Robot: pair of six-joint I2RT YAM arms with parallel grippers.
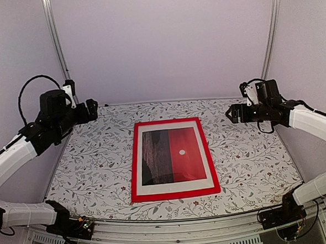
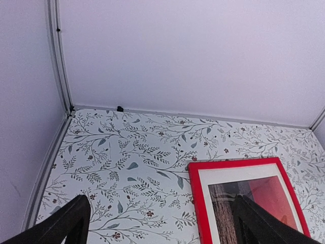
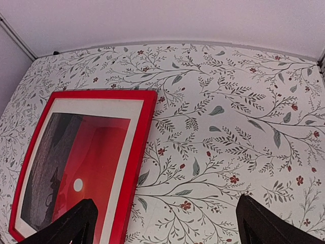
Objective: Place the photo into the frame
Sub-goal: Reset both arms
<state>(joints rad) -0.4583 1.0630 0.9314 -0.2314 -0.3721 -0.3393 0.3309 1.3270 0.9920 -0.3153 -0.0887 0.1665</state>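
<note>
The frame (image 1: pixel 133 163) lies flat and face up in the middle of the table, its red front showing. Inside it, within a white mat border, sits the photo (image 1: pixel 170 156), dark brown on the left and red with a white dot on the right. My left gripper (image 1: pixel 93 111) hangs raised beyond the frame's far left corner, open and empty. My right gripper (image 1: pixel 231 113) hovers off the frame's far right corner, also open and empty. The left wrist view shows the frame (image 2: pixel 195 203) and photo (image 2: pixel 264 193) past my gripper (image 2: pixel 160 203). The right wrist view shows the frame (image 3: pixel 137 152), photo (image 3: pixel 86 152) and gripper (image 3: pixel 166 203).
A floral-print cloth (image 1: pixel 248 155) covers the table. White walls close in the back and both sides, with metal posts (image 1: pixel 56 45) in the far corners. A small black fitting (image 2: pixel 120 108) sits at the foot of the back wall. The arm bases stand at the near edge.
</note>
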